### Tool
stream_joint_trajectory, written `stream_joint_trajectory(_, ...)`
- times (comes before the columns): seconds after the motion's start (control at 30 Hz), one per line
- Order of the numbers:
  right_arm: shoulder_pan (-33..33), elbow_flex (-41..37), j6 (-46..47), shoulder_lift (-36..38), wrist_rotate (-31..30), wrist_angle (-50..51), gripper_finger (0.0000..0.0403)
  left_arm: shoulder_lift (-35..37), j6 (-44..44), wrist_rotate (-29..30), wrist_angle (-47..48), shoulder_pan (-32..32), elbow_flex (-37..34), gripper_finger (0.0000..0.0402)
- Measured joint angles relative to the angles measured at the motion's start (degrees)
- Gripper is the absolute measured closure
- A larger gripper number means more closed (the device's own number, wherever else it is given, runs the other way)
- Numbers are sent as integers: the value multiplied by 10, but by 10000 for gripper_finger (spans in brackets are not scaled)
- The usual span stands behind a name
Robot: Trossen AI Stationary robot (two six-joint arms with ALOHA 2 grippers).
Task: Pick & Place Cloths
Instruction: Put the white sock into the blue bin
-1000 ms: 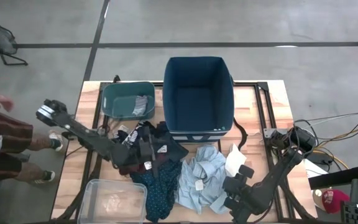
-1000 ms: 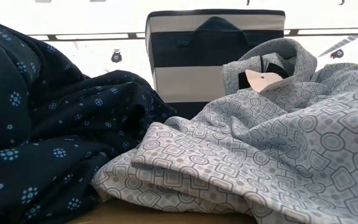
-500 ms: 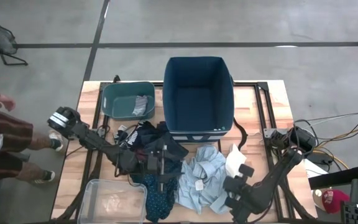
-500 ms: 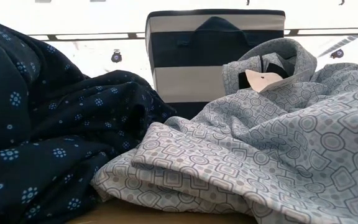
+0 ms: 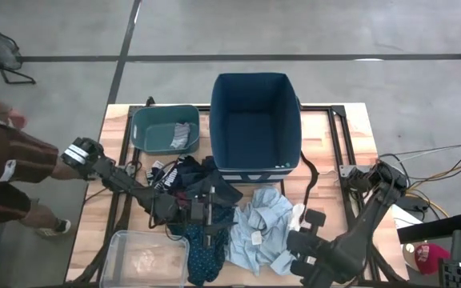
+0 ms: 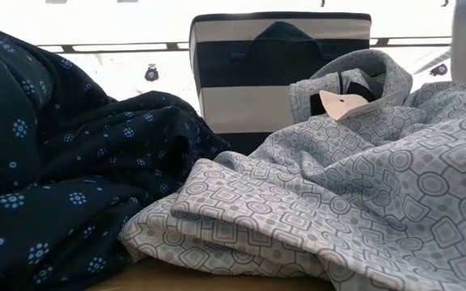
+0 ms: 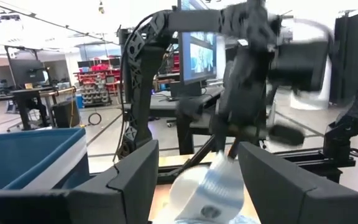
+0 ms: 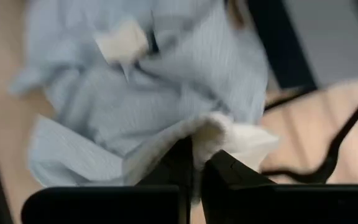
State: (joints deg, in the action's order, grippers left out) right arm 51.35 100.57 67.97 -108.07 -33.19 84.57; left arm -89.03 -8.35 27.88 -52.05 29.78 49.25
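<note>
The cloths lie in a heap in front of the navy bin. A navy patterned one (image 5: 206, 252) (image 6: 47, 178) is beside a pale blue-grey one with a paper tag (image 5: 258, 232) (image 6: 362, 202), and dark ones (image 5: 190, 180) are behind them. My right gripper (image 8: 196, 158) (image 5: 296, 230) is shut on the white cloth (image 8: 213, 134) at the heap's right side. My left gripper (image 5: 208, 218) (image 7: 197, 180) hovers open over the dark cloths, nothing between its fingers. My right gripper pinches a bunched fold of the white cloth (image 8: 205, 127) between its two fingers. The cloth hangs slack below the gripper (image 7: 207, 186), over the pale blue-grey cloth. Whether its lower end is clear of the heap, I cannot tell.
The tall navy bin (image 5: 254, 164) stands at the back middle. A teal bin (image 5: 144, 128) holding a cloth is to its left, and a clear bin (image 5: 118, 240) sits at the near left. A person (image 5: 6, 168) stands off the table's left edge. Cables lie at the right.
My right gripper has shut on the white cloth and risen, drawing the cloth up off the table beside the pale blue-grey one. My left gripper has gone right and toward the near edge, out over the dark cloths, then held still, open.
</note>
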Motion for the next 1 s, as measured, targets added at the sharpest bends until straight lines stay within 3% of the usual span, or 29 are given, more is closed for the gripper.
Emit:
stream_joint_trajectory(0.3,-1,163,-123,0,-130,11,394,0,0,-4,0,0,0,175)
stream_joint_trajectory(0.47,-9,228,-175,0,-163,9,394,0,6,-37,2,0,0,174)
stream_joint_trajectory(0.87,-82,274,-203,0,-190,3,394,-14,-12,-46,-30,0,0,155)
stream_joint_trajectory(1.0,-108,273,-215,0,-195,-1,394,-14,-25,16,-34,0,1,139)
